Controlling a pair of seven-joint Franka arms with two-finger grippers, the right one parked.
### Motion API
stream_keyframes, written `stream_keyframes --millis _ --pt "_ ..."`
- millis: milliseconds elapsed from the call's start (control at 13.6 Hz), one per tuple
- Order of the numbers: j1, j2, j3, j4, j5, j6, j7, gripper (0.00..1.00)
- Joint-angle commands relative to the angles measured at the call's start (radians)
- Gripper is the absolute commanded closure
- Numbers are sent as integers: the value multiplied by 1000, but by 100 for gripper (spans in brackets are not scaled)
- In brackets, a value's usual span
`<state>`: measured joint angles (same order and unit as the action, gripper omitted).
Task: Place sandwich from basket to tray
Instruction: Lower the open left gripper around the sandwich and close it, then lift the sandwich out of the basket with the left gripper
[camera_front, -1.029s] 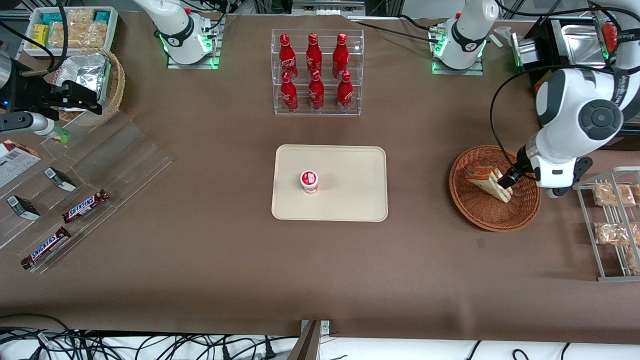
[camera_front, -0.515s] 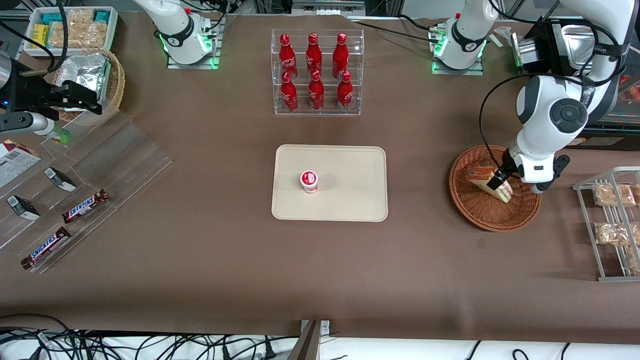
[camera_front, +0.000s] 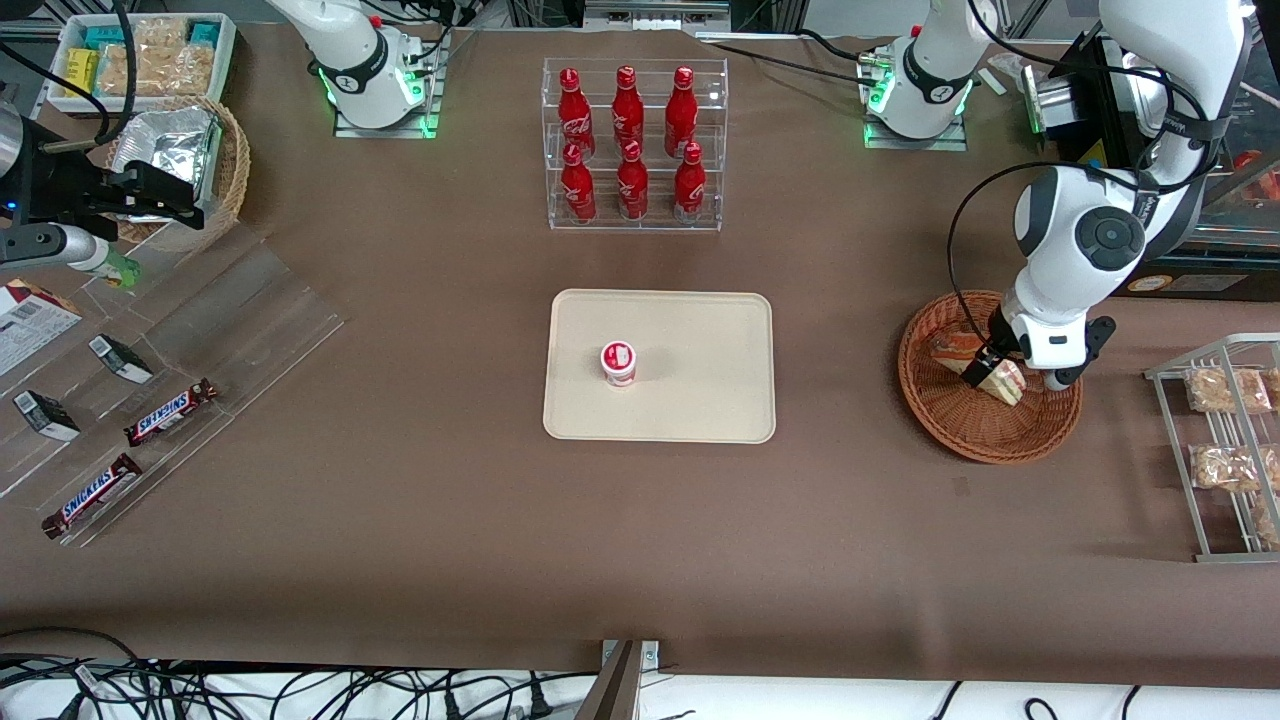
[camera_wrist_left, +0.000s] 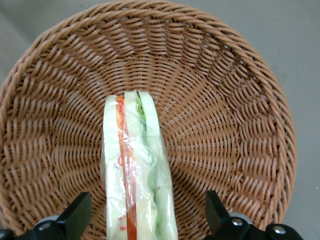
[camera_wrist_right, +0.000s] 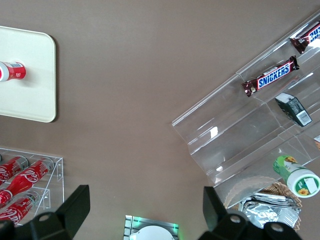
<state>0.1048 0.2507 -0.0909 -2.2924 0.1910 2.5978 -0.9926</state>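
Observation:
The sandwich (camera_front: 1003, 380) (camera_wrist_left: 137, 170), a wrapped white-bread wedge with green and red layers, lies in the reddish-brown wicker basket (camera_front: 960, 430) (camera_wrist_left: 225, 100) toward the working arm's end of the table. My left gripper (camera_front: 985, 372) (camera_wrist_left: 147, 220) is coming down above the basket, open, with one finger on each side of the sandwich and a clear gap between each finger and the wrap. The cream tray (camera_front: 700, 400) lies mid-table, well apart from the basket, with a small red-and-white cup (camera_front: 618, 362) standing on it.
A clear rack of red bottles (camera_front: 633, 145) stands farther from the front camera than the tray. A wire rack of bagged snacks (camera_front: 1225, 440) sits beside the basket. Acrylic shelves with chocolate bars (camera_front: 170, 412) and a foil-lined basket (camera_front: 185, 160) lie toward the parked arm's end.
The left arm has swung toward the tray's side and lowered, bringing the open gripper down over the sandwich. The sandwich stays in the basket.

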Motion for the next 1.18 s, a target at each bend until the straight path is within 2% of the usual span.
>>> stream_keyframes --millis 0,74,147,221,294,368,735,1103 --pt "7 16 2 -5 35 31 -21 0" --pt "7 19 2 -4 33 31 -21 27" --pt "7 19 2 -4 33 30 -21 70" --pt "7 19 3 -4 33 31 -24 89" --pt "7 19 5 -4 33 31 -40 96" --pt "7 19 5 -2 33 31 -44 100" --pt "15 -4 3 11 33 18 -55 100" --pt "12 -41 -39 219 15 -305 -44 100"
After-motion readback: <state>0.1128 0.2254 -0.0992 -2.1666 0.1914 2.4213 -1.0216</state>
